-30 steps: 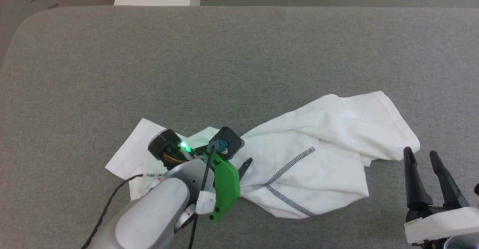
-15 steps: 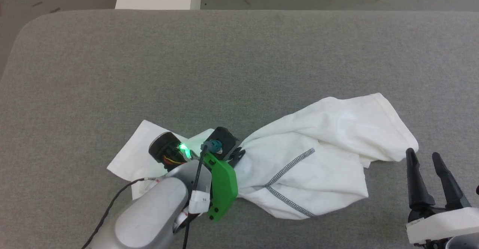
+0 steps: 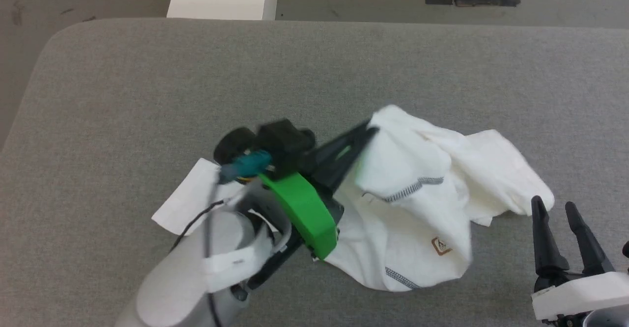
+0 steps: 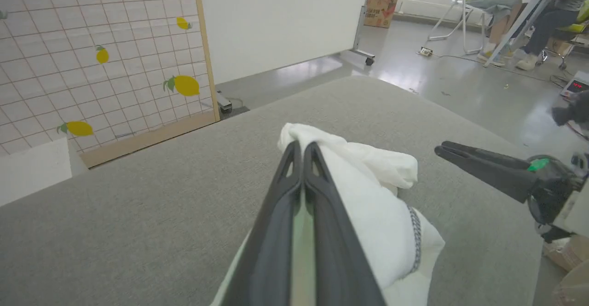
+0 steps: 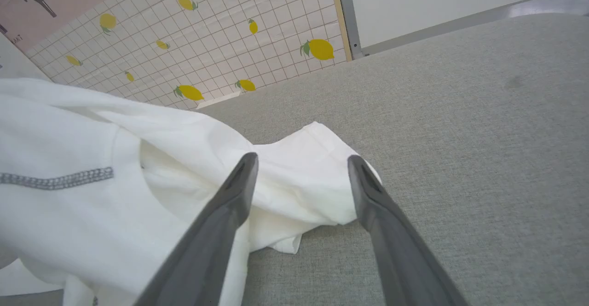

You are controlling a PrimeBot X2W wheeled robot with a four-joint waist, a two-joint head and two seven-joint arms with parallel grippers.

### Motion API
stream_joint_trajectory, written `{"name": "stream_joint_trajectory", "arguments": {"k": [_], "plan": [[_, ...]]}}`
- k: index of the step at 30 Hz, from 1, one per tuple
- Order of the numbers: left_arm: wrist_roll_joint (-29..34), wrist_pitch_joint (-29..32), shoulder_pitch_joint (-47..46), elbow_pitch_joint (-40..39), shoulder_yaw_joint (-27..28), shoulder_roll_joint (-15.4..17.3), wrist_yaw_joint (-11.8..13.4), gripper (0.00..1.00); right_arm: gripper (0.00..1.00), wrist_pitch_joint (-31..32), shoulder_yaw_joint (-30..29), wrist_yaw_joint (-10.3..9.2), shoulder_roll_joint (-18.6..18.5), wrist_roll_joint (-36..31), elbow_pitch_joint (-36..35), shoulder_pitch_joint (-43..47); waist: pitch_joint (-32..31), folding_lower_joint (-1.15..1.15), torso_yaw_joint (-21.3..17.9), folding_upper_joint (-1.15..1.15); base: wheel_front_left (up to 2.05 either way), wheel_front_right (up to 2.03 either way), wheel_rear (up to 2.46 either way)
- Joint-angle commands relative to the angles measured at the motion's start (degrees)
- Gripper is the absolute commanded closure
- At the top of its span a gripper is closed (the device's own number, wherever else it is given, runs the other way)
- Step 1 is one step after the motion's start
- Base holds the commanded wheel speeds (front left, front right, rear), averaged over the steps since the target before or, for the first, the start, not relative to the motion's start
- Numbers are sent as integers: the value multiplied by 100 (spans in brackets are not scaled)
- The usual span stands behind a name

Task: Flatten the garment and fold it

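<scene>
On the grey, felt-like table (image 3: pixel 147 96), the left claw (image 3: pixel 368 129) pinches the thin, crumpled white garment (image 3: pixel 417 219), seemingly raised; the right claw (image 3: pixel 553 203) gapes.

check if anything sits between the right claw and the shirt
Nothing visible does. The right claw stands open, pointing at the nearest corner of the shirt on the grey table. The left claw is shut on a raised fold of it.
</scene>
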Motion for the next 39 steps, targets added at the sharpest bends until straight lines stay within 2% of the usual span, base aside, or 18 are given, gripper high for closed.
{"name": "stream_joint_trajectory", "arguments": {"k": [1, 3, 6, 8, 12, 15, 17, 18, 19, 20, 24, 28, 35, 39], "plan": [[-197, -89, 83, -301, 183, -1, 94, 100, 0, -12, 14, -8, 6, 52, 35, -51, -35, 0, 8, 0, 0, 0, 0], [-485, -173, 266, -832, 526, 35, 288, 100, 0, -30, 22, -8, 6, 76, 75, -49, -62, 0, 6, 0, 0, 0, 0], [-763, -252, 729, -1389, 1175, 308, 753, 100, 0, -74, 32, -8, 6, 112, 145, -41, -81, 0, 0, 0, 0, 0, 0], [-738, -327, 1119, -1486, 1606, 629, 1069, 100, 0, -104, 41, -8, 6, 132, 189, -38, -79, 0, -6, 0, 0, 0, 0], [-886, -710, 2039, -1229, 2442, 980, 1543, 100, 0, -135, 53, -8, 6, 145, 249, -45, -56, 0, -6, 0, 0, 0, 0], [-932, -1003, 2568, -738, 2781, 1108, 1653, 100, 0, -116, 31, -8, 6, 110, 270, -57, -16, 0, 28, 0, 0, 0, 0], [-1030, -1179, 2706, -436, 2860, 1022, 1623, 97, 0, -93, 22, -8, 6, 75, 277, -82, 10, 0, 58, 0, 0, 0, 0], [-1022, -1223, 2728, -310, 2841, 1007, 1596, 71, 0, -81, 18, -8, 6, 61, 273, -90, 18, 0, 74, 0, 0, 0, 0], [-1036, -1311, 2716, -177, 2833, 945, 1565, 11, 0, -64, 13, -8, 6, 48, 264, -98, 24, 0, 94, 0, 0, 0, 0], [-1040, -1378, 2691, -88, 2816, 895, 1533, 0, 0, -49, 13, -8, 6, 38, 254, -103, 26, 0, 108, 0, 0, 0, 0], [-956, -1676, 2491, 100, 2730, 715, 1435, 0, 0, 11, 0, -8, 6, 3, 216, -102, 2, 0, 163, 0, 0, 0, 0], [-553, -2058, 2338, -62, 2688, 602, 1544, 0, 0, 59, -14, -8, 6, -15, 197, -72, -65, 0, 190, 0, 0, 0, 0], [605, -2302, 2651, -815, 2574, 96, 1783, 0, 0, 123, 30, -8, 6, -3, 166, 23, -181, 0, 226, 0, 0, 0, 0], [1022, -2305, 3059, -915, 2518, -294, 1700, 0, 0, 357, 59, -8, 6, -57, 61, -1, -226, 0, 337, 0, 0, 0, 0]]}}
